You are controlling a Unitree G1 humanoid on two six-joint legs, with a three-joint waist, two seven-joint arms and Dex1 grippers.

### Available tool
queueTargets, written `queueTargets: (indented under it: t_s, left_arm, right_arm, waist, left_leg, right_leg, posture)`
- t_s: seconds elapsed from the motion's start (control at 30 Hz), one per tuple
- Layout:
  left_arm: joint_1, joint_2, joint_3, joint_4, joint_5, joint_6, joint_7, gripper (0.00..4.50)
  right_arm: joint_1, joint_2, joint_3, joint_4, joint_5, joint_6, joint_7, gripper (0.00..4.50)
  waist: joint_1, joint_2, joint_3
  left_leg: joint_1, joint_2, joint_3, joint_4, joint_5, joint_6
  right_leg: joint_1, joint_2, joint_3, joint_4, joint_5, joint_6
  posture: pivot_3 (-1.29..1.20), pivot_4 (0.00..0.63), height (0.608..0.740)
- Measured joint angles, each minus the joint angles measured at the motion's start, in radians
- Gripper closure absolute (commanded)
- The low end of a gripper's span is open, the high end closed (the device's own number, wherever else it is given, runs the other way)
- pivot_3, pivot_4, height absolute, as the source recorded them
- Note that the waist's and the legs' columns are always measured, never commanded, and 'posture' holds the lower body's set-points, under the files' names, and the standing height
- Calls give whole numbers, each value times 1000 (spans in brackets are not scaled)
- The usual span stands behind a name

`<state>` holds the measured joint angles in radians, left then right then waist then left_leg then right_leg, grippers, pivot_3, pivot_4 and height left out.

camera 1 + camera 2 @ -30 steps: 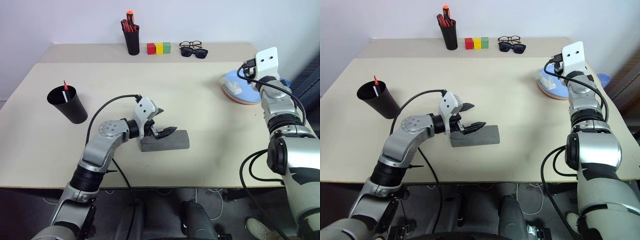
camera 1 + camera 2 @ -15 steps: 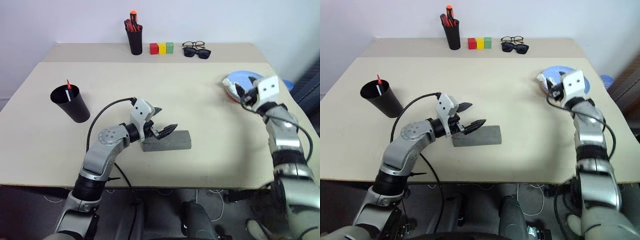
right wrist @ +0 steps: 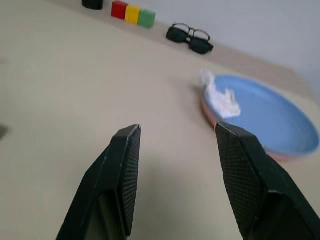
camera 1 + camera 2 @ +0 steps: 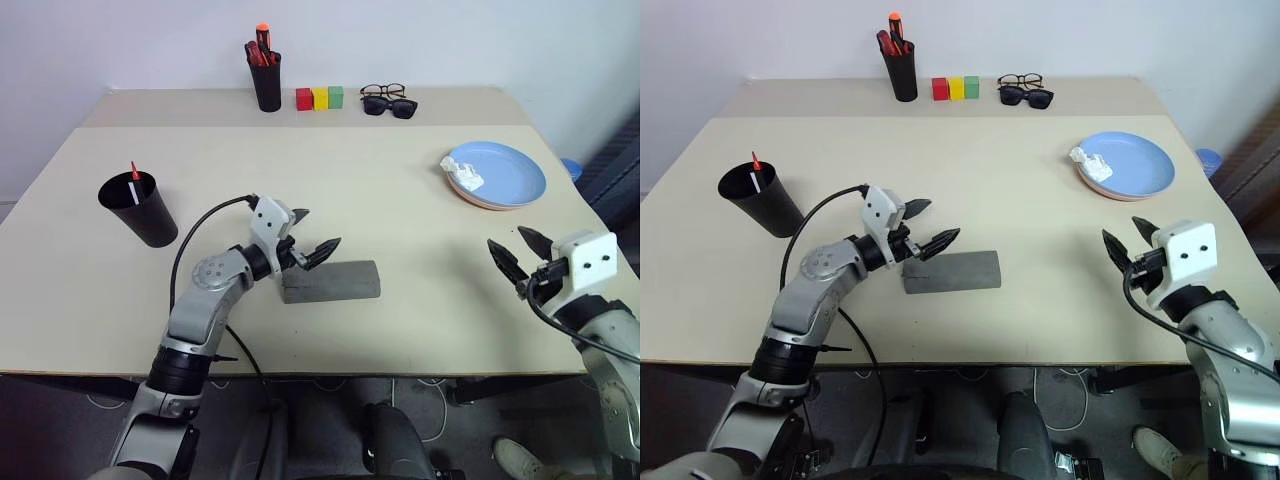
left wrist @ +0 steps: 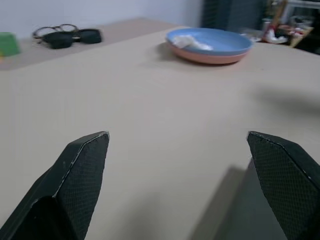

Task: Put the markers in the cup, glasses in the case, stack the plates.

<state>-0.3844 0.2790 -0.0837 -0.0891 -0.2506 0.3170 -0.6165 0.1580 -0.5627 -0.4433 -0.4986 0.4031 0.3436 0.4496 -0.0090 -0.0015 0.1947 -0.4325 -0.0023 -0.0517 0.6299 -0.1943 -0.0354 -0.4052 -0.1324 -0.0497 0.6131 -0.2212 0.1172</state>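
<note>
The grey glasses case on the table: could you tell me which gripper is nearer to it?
Left. The left gripper hovers open just over the closed grey case's left end, while the right gripper, also open and empty, sits far off by the table's right front edge.

place: lab or office | signs: plain beige table [image 4: 400, 200], bare white wall [image 4: 450, 40]

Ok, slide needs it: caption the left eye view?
Plates stacked, case shut, both grippers open and empty.
</note>
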Motion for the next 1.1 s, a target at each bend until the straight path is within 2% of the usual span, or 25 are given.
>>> queueTargets:
  t_s: [0.17,0.47,0.77,1.1]
  left_arm:
    - [180,105,98,-148,-20,-13,3,0]
    - [376,189,176,-306,-79,5,-25,0]
    - [418,213,191,-342,-99,5,-24,0]
    - [428,221,193,-342,-103,-4,-31,0]
  right_arm:
    - [86,12,-48,-22,60,-7,51,2131]
    - [156,-21,-84,-19,107,-25,170,2131]
    - [179,-21,-86,-6,113,-24,190,2131]
    - [190,-21,-85,1,109,-24,194,2131]
  waist:
    - [-1,0,0]
    - [15,1,-1]
    - [22,1,-1]
    - [22,1,-1]
  left_leg:
    - [0,1,0,-1,0,0]
    - [-2,2,1,-2,-3,-4]
    - [-9,1,1,-1,-2,-3]
    - [-9,2,1,-1,-3,-3]
  right_leg:
    - [0,0,0,-1,0,0]
    - [-1,-1,0,-7,-1,1]
    - [-3,0,-2,-15,0,-1]
    - [-3,0,-2,-15,0,0]
  posture:
    - [0,150,740]
    - [0,150,740]
    - [0,150,740]
    - [0,150,740]
